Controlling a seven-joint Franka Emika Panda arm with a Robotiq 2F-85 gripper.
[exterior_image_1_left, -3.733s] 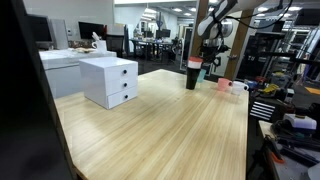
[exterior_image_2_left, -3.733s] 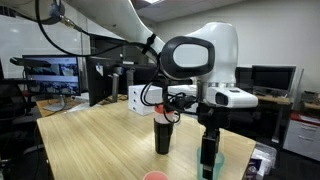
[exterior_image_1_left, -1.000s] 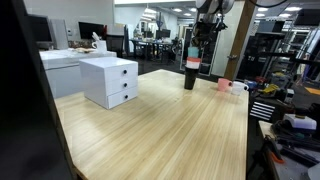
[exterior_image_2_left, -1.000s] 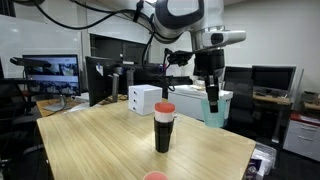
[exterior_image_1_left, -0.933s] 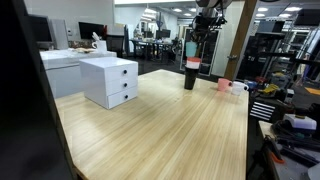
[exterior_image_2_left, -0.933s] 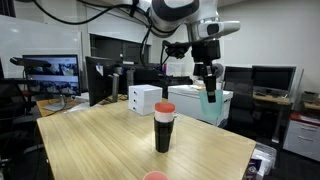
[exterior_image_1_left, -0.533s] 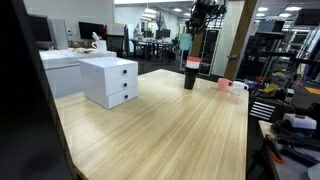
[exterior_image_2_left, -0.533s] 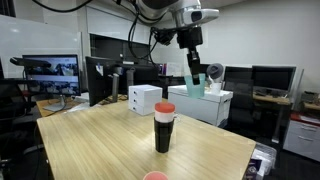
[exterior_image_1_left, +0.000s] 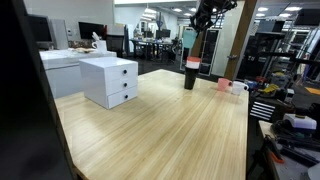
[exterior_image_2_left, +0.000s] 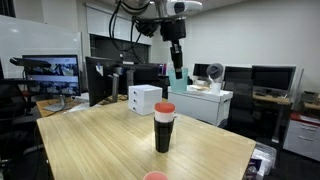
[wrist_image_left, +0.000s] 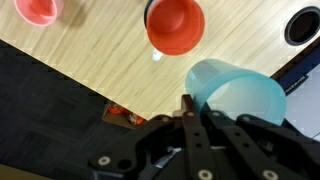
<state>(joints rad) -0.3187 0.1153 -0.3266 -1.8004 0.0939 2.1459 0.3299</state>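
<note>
jaws clamped on the wall of a pale blue cup (wrist_image_left: 235, 95), cup held high in the air over an edge of the wooden worktop (exterior_image_1_left: 160, 125), black tumbler with red cup in it (exterior_image_1_left: 190, 72) upright below near that edge, pink cup (exterior_image_1_left: 223, 84) just beside, white drawer box (exterior_image_1_left: 109, 80) well apart

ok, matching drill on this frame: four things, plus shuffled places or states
Things:
1 teal cup
2 black tumbler
3 white drawer unit
4 pink cup

Places or states:
A standing on the table, red cup in it
B held in the air by the end effector
C at the table's edge, beside a white cup
D on the table, apart from the cups

Pairs: 1-B, 2-A, 3-D, 4-C
</note>
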